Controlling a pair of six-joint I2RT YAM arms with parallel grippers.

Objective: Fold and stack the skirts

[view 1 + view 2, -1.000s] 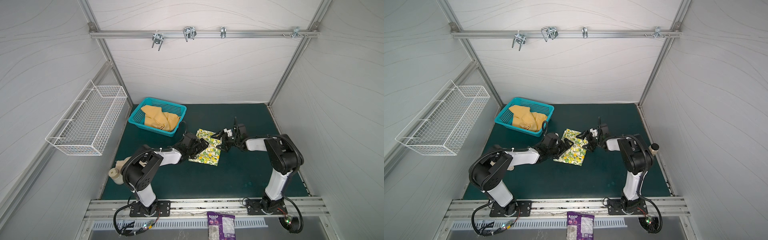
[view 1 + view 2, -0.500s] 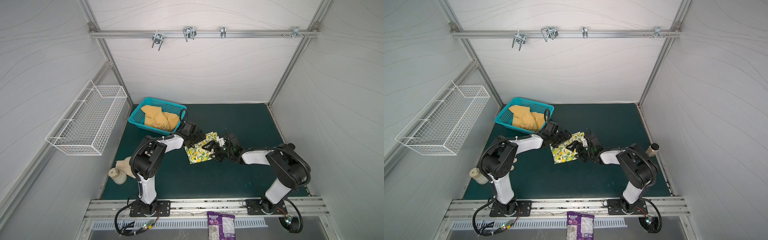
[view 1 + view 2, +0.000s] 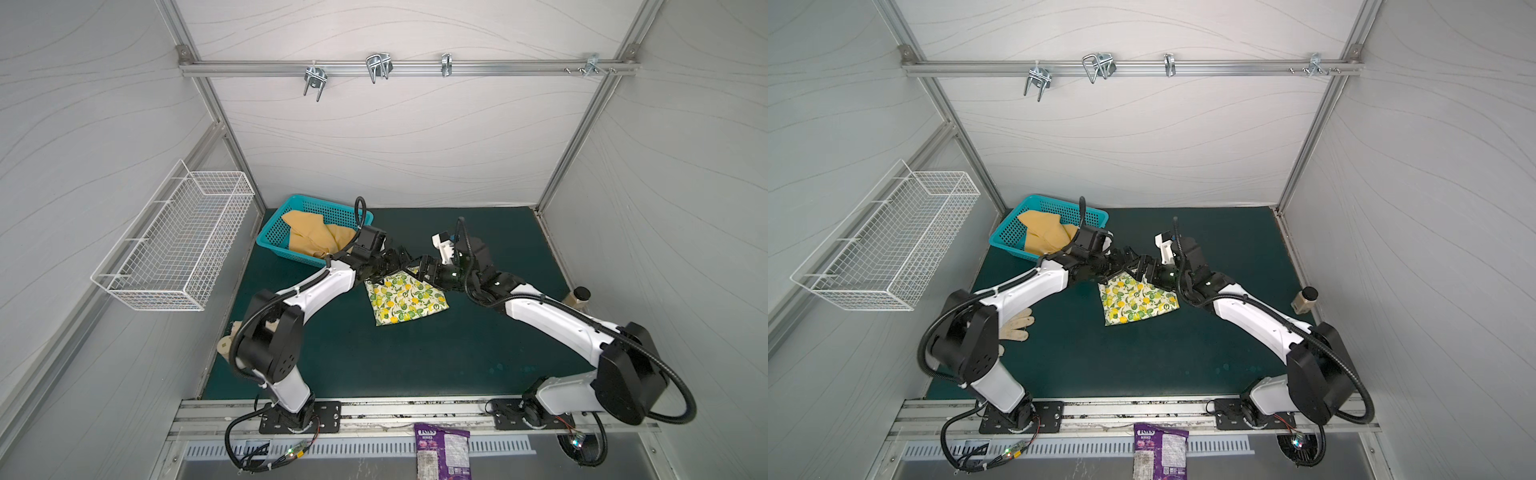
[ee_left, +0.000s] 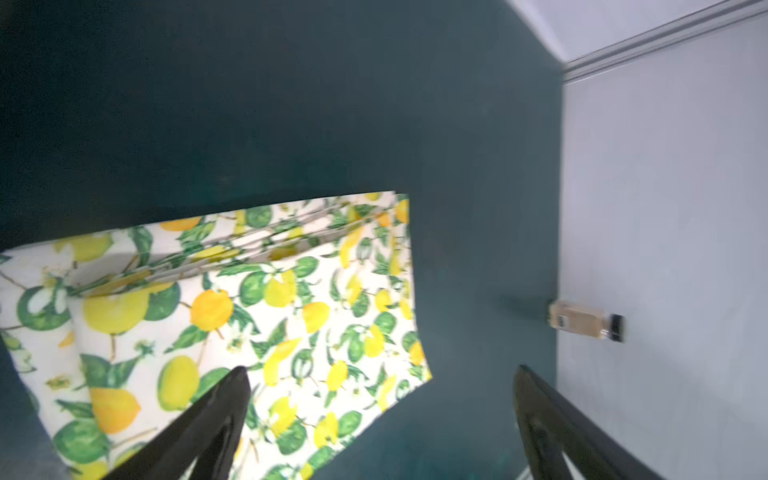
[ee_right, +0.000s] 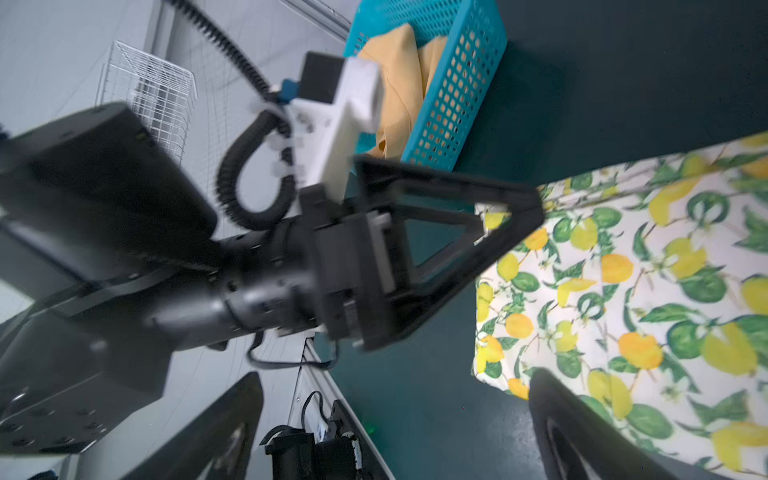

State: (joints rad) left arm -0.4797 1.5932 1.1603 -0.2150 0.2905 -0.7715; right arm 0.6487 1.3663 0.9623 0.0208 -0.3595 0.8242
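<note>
**Mustard skirt waits far left, closest to your left tool**

Your left tool (image 3: 401, 259) and right tool (image 3: 426, 270) are both wide open and hold nothing. They hang nose to nose over the far edge of the lemon skirt (image 3: 405, 301). That skirt lies folded flat in the middle of the green surface (image 3: 415, 365), just on the near side of both tools. Its long side runs left to right, with the right end a bit farther away. Neither tool tip touches the cloth.

The mustard skirt (image 3: 316, 239) is bunched up in the blue basket (image 3: 272, 243) at the far left corner. It looks not folded yet. From the tools, the basket lies to the left and a little farther back. Your left arm is the nearer one, and its wrist is just beside the basket's right end. So I think the left tool should reach in there, and the right tool should keep out of its way.
</note>
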